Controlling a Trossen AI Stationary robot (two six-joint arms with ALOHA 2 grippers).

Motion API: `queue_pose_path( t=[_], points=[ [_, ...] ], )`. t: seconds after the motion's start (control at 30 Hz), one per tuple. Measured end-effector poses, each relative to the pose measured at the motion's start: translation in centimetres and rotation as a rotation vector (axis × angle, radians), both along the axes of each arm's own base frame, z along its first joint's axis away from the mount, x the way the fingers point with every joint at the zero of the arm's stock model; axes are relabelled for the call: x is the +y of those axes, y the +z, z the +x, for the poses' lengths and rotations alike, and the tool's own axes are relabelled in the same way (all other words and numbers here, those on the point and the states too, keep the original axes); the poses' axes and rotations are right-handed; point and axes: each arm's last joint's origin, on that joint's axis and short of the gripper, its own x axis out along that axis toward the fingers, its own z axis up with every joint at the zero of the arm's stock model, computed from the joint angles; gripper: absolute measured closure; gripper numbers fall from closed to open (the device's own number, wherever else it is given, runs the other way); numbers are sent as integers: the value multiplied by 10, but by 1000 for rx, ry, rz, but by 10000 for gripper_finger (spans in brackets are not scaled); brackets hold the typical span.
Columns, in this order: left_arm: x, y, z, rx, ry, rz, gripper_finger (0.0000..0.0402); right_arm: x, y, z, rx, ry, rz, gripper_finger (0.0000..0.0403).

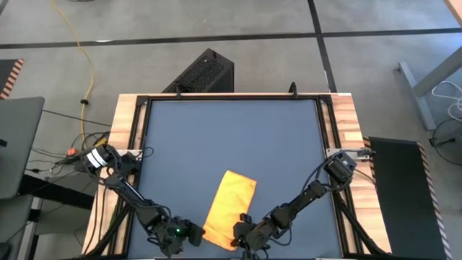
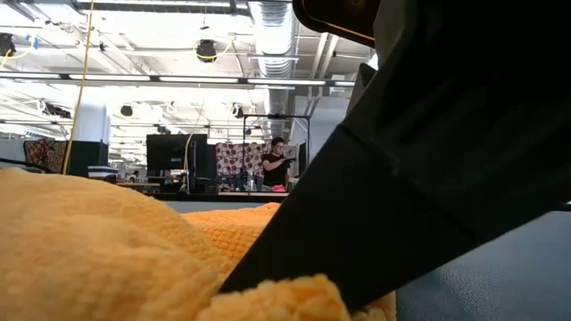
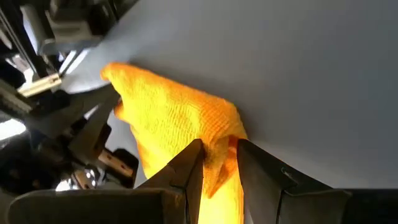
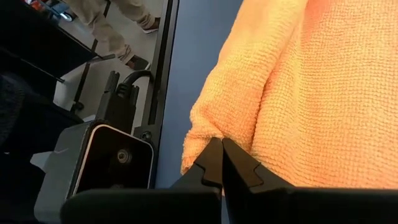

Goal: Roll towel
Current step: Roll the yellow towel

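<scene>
The yellow-orange towel point(image 1: 231, 206) lies as a narrow strip on the dark table mat point(image 1: 231, 137), slanting from the middle toward the near edge. Its near end is bunched up and fills the lower left of the low view point(image 2: 98, 259). My left gripper point(image 1: 193, 234) is at the left corner of that near end and is part open around it point(image 3: 219, 163). My right gripper point(image 1: 242, 230) is at the right side of the same end, its fingertips closed on the cloth point(image 4: 221, 154). A dark arm point(image 2: 428, 178) fills the right of the low view. My left gripper has the towel's near end point(image 3: 217, 146) between its two part-open fingers, not yet pinched; the bunched cloth fills the gap, and I cannot tell how many layers. The fingers come low from the table's near left. The rest of the towel lies on the mat. My right gripper pinches a small fold at the towel's near-end edge point(image 4: 214, 134) at the free ends of its fingers. The fingers come low from the table's near right side. The cloth beyond the fold lies on the mat.
Wooden strips point(image 1: 126, 123) flank the mat on both sides. A small camera block point(image 4: 106, 168) stands at the near edge just beside the towel's end. A black box point(image 1: 206, 72) stands on the floor beyond the far edge. A person's legs point(image 4: 118, 25) show beyond the table.
</scene>
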Motion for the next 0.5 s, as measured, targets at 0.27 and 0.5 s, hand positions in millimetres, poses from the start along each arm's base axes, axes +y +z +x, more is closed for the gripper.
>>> queue_pose_path(
  t=[0.27,0.5],
  points=[
    [-5,-9,7,3,-12,-111,313,-1,0,1,-2,0,-1,381],
    [-6,-8,11,12,111,-305,358,3,2,-1,7,-27,58,381]
  ],
)
